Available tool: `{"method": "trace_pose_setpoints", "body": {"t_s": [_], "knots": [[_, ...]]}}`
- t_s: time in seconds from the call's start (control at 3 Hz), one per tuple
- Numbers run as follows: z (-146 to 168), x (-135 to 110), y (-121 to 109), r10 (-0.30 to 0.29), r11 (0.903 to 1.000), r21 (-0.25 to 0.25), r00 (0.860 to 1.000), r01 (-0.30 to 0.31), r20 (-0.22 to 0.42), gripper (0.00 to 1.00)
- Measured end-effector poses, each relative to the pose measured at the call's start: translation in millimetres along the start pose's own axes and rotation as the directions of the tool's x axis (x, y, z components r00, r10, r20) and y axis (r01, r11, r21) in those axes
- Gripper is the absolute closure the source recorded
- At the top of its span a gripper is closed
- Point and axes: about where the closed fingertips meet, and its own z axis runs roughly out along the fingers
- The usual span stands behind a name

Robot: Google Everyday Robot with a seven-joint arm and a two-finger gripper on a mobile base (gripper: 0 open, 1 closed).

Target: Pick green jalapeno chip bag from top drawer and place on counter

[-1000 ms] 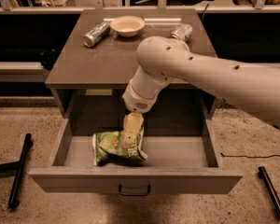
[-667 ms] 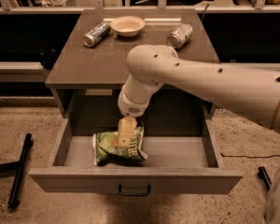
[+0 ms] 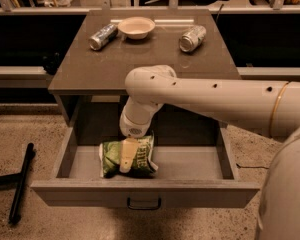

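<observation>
The top drawer (image 3: pixel 145 193) is pulled open below the counter (image 3: pixel 150 54). The green jalapeno chip bag (image 3: pixel 140 155) lies on the drawer floor, left of centre, green and white with wrinkled foil. My gripper (image 3: pixel 126 160) reaches down into the drawer from the white arm (image 3: pixel 210 96) and sits directly on top of the bag, its pale fingers (image 3: pixel 126 154) lying over the bag's middle.
On the counter lie a silver can (image 3: pixel 103 36) at the left, a shallow pale bowl (image 3: pixel 136 27) in the middle and another silver can (image 3: pixel 192 38) at the right. A black pole (image 3: pixel 21 181) lies on the floor left of the drawer.
The arm has swung left and lowered, bringing the gripper down onto the chip bag. The bag stays in the same place in the drawer.
</observation>
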Motion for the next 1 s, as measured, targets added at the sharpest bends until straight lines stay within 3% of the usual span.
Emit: {"method": "trace_pose_setpoints", "body": {"t_s": [0.33, 1.0], "knots": [[21, 0, 3, 0.007, 0.9998, -0.017, 1.000, -0.007, -0.009, 0.00], [37, 6, 0, 0.030, 0.9995, 0.003, 0.999, -0.030, -0.019, 0.40]]}}
